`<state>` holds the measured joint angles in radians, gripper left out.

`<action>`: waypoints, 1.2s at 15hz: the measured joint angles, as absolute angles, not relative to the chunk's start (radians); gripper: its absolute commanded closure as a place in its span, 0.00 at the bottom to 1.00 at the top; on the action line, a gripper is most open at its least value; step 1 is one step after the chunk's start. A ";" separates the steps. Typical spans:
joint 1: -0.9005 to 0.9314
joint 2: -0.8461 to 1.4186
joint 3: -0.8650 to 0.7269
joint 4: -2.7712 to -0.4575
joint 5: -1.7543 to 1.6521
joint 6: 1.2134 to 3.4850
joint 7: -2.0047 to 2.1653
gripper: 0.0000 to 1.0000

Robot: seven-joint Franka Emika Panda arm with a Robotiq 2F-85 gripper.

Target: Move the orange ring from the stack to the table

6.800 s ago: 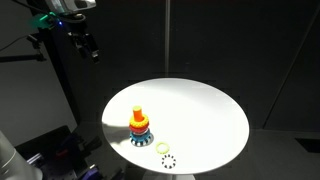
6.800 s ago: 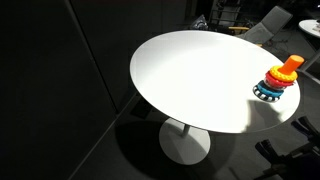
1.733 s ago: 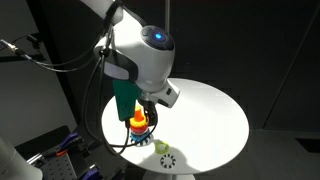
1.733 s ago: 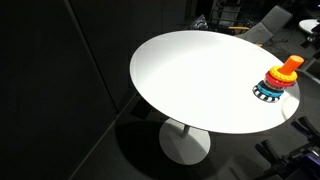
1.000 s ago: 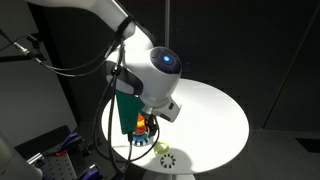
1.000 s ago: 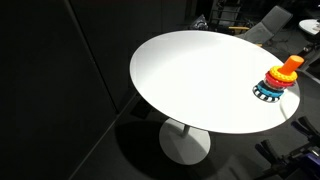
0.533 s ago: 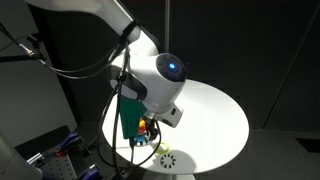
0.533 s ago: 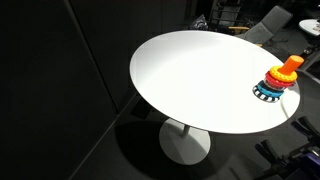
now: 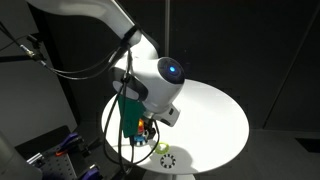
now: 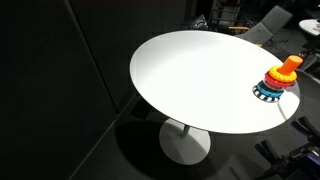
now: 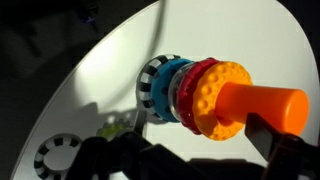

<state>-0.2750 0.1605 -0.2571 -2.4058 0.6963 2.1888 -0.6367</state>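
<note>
orange ring (image 11: 236, 104) sat high on the stack (image 10: 279, 82) near the edge of the white table (image 10: 190, 80), gripper (image 11: 200, 152) hung close over the stack, its dark fingers seemingly spread either side, gripping nothing, yellow-green ring (image 9: 162, 147) lay loose nearby

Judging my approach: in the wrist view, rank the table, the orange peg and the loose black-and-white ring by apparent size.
1. Table
2. Orange peg, enlarged by nearness to the camera
3. Black-and-white ring
</note>
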 measured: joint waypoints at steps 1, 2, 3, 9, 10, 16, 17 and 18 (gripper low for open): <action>-0.275 0.163 -0.254 -2.406 0.696 2.189 -0.637 0.00; -0.275 0.166 -0.252 -2.406 0.696 2.189 -0.637 0.00; -0.275 0.168 -0.250 -2.406 0.696 2.189 -0.639 0.00; -0.275 0.182 -0.244 -2.406 0.696 2.189 -0.656 0.00; -0.275 0.185 -0.244 -2.406 0.696 2.189 -0.658 0.00; -0.288 0.206 -0.242 -2.406 0.701 2.189 -0.691 0.00; -0.290 0.211 -0.241 -2.406 0.704 2.189 -0.697 0.00; -0.292 0.217 -0.241 -2.406 0.710 2.189 -0.706 0.00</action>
<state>-0.2919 0.2167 -0.2407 -2.4060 0.7096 2.1889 -0.7057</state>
